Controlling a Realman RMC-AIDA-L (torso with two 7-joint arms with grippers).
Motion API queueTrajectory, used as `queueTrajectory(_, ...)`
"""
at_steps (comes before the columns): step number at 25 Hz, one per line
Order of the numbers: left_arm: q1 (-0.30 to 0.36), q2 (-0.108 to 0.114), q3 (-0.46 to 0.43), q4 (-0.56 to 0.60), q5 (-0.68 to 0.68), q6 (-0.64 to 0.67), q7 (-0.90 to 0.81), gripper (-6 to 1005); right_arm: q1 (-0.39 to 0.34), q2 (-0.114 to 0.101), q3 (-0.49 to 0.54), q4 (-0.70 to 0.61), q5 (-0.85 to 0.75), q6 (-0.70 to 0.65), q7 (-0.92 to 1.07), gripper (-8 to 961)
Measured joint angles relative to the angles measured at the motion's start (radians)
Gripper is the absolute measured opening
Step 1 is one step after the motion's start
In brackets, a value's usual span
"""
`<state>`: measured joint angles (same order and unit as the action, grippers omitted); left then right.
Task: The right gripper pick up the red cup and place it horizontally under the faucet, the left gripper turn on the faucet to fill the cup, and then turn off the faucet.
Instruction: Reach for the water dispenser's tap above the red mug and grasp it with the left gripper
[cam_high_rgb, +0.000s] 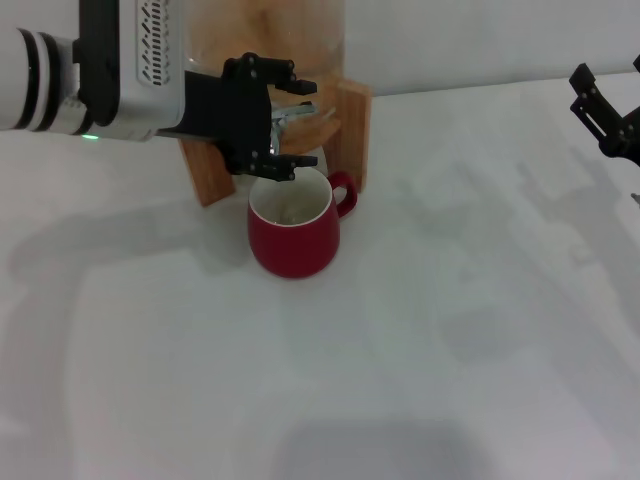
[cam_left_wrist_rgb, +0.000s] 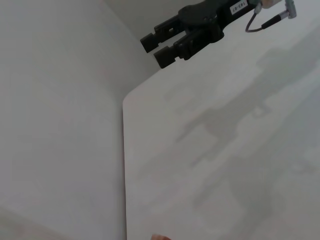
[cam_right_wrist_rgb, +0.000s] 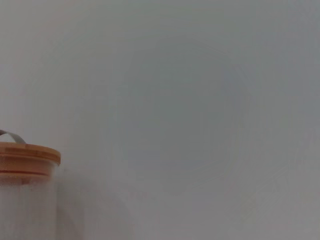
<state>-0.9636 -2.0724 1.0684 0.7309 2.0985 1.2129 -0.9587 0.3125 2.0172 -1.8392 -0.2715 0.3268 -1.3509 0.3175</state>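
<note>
1. Head view: red cup (cam_high_rgb: 293, 236) upright on white table (cam_high_rgb: 450, 340), under faucet (cam_high_rgb: 296, 113) of wooden-framed dispenser (cam_high_rgb: 352, 125); cup contents unclear. Left gripper (cam_high_rgb: 283, 118) spread around faucet lever, grip can't tell. Right gripper (cam_high_rgb: 604, 112) at table's far right edge, holding nothing.
2. Left wrist view: right gripper (cam_left_wrist_rgb: 161, 46) above table, fingers wide open.
3. Right wrist view: dispenser lid (cam_right_wrist_rgb: 29, 154), wall.

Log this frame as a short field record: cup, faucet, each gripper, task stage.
cup: red cup upright on the table, below the faucet
left gripper: left gripper at the faucet lever, fingers either side of it
right gripper: right gripper off to the right, away from the cup, holding nothing
stage: cup placed; faucet step under way
</note>
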Motion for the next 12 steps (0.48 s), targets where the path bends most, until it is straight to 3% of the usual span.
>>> queueTrajectory(12, 0.005, -0.001, -0.003, 0.015, 0.004, 0.003, -0.013, 771, -0.001, 0.0, 0.0, 0.0, 0.002, -0.001, 0.0, 819)
